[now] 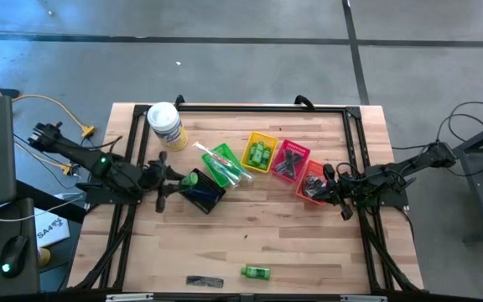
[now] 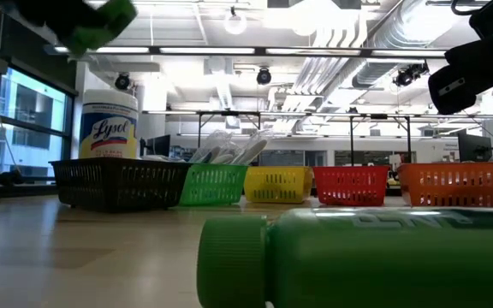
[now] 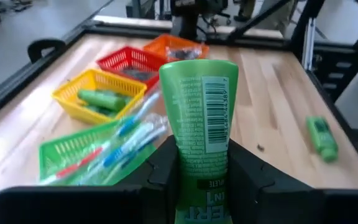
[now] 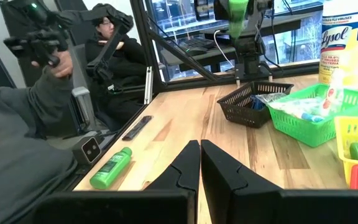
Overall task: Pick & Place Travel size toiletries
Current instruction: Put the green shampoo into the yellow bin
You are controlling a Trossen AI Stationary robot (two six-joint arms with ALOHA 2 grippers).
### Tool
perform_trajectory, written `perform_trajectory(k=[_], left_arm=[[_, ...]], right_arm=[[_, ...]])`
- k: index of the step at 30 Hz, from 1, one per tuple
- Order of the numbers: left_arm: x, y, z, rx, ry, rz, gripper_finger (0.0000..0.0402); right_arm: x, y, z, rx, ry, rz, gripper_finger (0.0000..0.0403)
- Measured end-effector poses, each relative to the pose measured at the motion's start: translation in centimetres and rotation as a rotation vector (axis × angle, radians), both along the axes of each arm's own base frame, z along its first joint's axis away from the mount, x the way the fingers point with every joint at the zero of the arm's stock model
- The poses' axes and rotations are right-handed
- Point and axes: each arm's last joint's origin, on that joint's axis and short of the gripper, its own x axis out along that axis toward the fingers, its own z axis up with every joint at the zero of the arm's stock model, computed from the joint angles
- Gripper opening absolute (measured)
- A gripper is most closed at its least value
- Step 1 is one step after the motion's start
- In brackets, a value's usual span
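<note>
A green mini bottle [image 3: 199,118] is clamped between the fingers of the left gripper [image 1: 193,179], its barcode label turned toward the wrist camera and its flat end pointing away from the arm. In the high view this gripper is seen above the black basket [image 1: 206,195], which sits at about nine o'clock from the counter's [image 1: 267,235] centre. In the right wrist view the same bottle is seen raised well above that basket.

A row of small baskets runs from the black one toward three o'clock: a green basket [image 1: 221,159] filled with clear-wrapped toothbrushes [image 1: 225,172], a yellow basket [image 1: 260,153] in which more green bottles lie, a red basket [image 1: 291,159] with dark flat combs in it, and an orange basket [image 1: 311,181] holding dark items that cannot be made out.

The right gripper [image 1: 339,195] is held just beside the orange basket at three o'clock, its fingers pressed together with nothing between them.

A second green bottle [image 1: 256,272] lies on its side near the counter's six o'clock edge, with a flat black comb [image 1: 205,281] near it toward seven o'clock. A white-lidded Lysol wipes tub [image 1: 165,124] stands at eleven o'clock.

A person in dark clothing [image 4: 114,53] is seen seated beyond the counter in the right wrist view.
</note>
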Motion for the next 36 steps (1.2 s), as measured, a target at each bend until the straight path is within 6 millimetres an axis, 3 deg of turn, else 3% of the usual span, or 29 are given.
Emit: perform_trajectory(k=[4,9,13,17,22,28,36], left_arm=[[1.7,-0.4,2.5,0.047,0.032,0.028,0.0086],[5.9,0.7,5.8,0.203,0.210,0.120,0.0086],[10.6,3.9,8.1,0.243,0.355,0.194,0.0085],[15.3,8.0,9.1,0.259,0.455,0.090,0.0084],[20.6,12.5,8.3,0.463,0.561,-0.070,0.0084],[24.6,16.4,5.3,0.717,0.643,-0.365,0.0084],[27.3,18.0,1.4,1.062,0.669,-0.688,0.0084]], right_arm=[[0.0,0.0,0.0,0.004,0.001,0.000,0.0007],[0.0,-0.1,0.0,0.006,0.002,-0.027,0.0007],[0.0,-0.1,0.0,0.006,0.002,-0.027,0.0007],[0.0,-0.1,0.0,0.004,0.004,-0.026,0.0007],[0.0,-0.1,-0.1,-0.003,0.014,-0.026,0.0007],[0.0,-0.1,-0.2,-0.010,0.022,-0.026,0.0007],[0.0,-0.1,-0.3,-0.028,0.025,-0.025,0.0007]])
